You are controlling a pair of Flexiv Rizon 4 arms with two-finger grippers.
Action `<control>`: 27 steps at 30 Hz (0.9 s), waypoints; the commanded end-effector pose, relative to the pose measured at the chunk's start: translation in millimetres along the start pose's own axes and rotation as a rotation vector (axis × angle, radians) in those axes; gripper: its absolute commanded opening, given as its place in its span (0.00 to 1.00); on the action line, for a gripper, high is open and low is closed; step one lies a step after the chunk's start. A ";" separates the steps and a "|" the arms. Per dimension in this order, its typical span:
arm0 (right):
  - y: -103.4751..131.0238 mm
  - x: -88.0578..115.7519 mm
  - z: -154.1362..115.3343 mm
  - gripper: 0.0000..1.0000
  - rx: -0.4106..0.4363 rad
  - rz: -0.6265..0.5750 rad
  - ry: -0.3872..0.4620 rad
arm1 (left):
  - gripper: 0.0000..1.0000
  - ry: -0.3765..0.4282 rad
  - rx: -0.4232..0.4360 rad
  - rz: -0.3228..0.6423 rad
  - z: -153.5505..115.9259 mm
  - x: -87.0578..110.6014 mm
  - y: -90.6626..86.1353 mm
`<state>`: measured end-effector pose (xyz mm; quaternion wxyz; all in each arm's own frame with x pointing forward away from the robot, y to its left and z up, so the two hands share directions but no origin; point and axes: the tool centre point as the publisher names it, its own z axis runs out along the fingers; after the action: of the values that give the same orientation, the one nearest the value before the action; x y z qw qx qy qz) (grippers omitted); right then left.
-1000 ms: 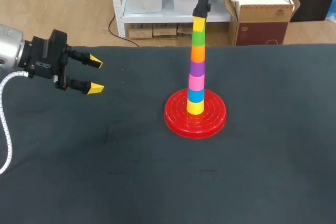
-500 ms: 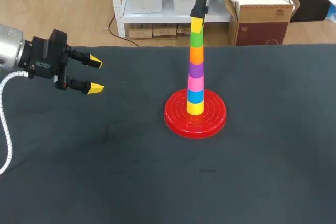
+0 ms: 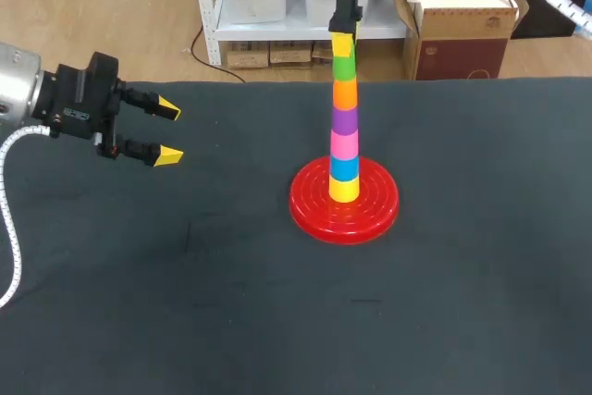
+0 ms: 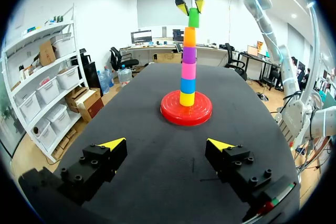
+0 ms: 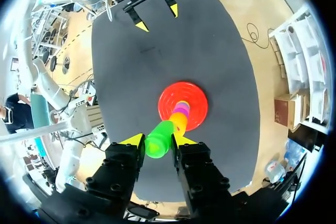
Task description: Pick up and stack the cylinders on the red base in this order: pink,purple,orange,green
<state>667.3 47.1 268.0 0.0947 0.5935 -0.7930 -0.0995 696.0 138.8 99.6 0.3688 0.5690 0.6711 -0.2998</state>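
Note:
On the red base [image 3: 305,207] stands a tall stack: yellow, blue, pink [image 3: 344,145], purple [image 3: 344,120], orange [image 3: 344,93] and green [image 3: 343,67] at the top. My right gripper [image 3: 343,43] comes down from above and is shut on the green cylinder [image 5: 157,142], one yellow tip on each side. The left wrist view shows the right gripper [image 4: 190,7] at the top of the green cylinder [image 4: 193,19]. My left gripper [image 3: 168,131] hovers open and empty over the table's left part, far from the stack [image 4: 188,69].
The black table [image 3: 231,302] carries only the red base [image 4: 170,116] and its stack. From the right wrist view the left gripper [image 5: 157,17] is far ahead, beyond the red base [image 5: 168,98].
My right gripper has shifted slightly left with the green cylinder, and the stack, which leaned right at its top, now stands straight. The left arm has not moved.

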 end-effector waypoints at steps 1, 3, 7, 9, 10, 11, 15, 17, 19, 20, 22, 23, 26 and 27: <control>4.5 5.8 19.5 0.00 0.027 0.006 -0.026 | 1.00 -0.002 0.000 0.002 -0.7 0.7 -0.5; 5.2 5.3 22.2 0.00 0.023 0.007 -0.017 | 1.00 -0.002 0.000 0.002 -0.7 0.7 -0.5; 6.1 5.9 27.4 0.00 0.053 0.026 -0.009 | 1.00 -0.002 0.000 0.002 -0.7 0.7 -0.5; 6.3 7.6 30.4 0.00 0.061 0.032 -0.011 | 1.00 -0.002 0.000 0.002 -0.7 0.7 -0.5; 6.7 8.1 31.6 0.00 0.058 0.039 -0.018 | 1.00 -0.002 0.000 0.002 -0.7 0.7 -0.5; 6.9 8.5 32.5 0.00 0.066 0.044 -0.025 | 1.00 -0.002 0.000 0.002 -0.7 0.7 -0.5; 7.9 8.7 36.1 0.00 0.057 0.051 -0.045 | 1.00 -0.002 0.000 0.002 -0.7 0.7 -0.5; 8.2 8.6 36.4 0.00 0.073 0.054 -0.049 | 1.00 -0.002 0.000 0.002 -0.7 0.7 -0.5; 7.8 8.4 35.3 0.00 0.102 0.048 0.008 | 1.00 -0.002 0.000 0.002 -0.7 0.7 -0.5; 7.9 8.5 36.1 0.00 0.102 0.053 -0.015 | 1.00 -0.002 0.000 0.002 -0.7 0.7 -0.5; 7.8 8.5 36.1 0.00 0.106 0.055 -0.021 | 1.00 -0.002 0.000 0.002 -0.7 0.7 -0.5; 7.7 8.7 36.1 0.00 0.107 0.056 -0.022 | 1.00 -0.002 0.000 0.002 -0.7 0.7 -0.5; 7.4 11.3 34.8 0.00 0.117 0.059 -0.025 | 1.00 -0.002 0.000 0.002 -0.7 0.7 -0.5; 6.9 12.2 33.1 0.00 0.122 0.058 -0.027 | 1.00 -0.002 0.000 0.002 -0.7 0.7 -0.5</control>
<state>660.5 44.4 267.1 0.0705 0.5730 -0.8140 -0.0635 696.0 138.8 99.6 0.3688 0.5690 0.6711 -0.2998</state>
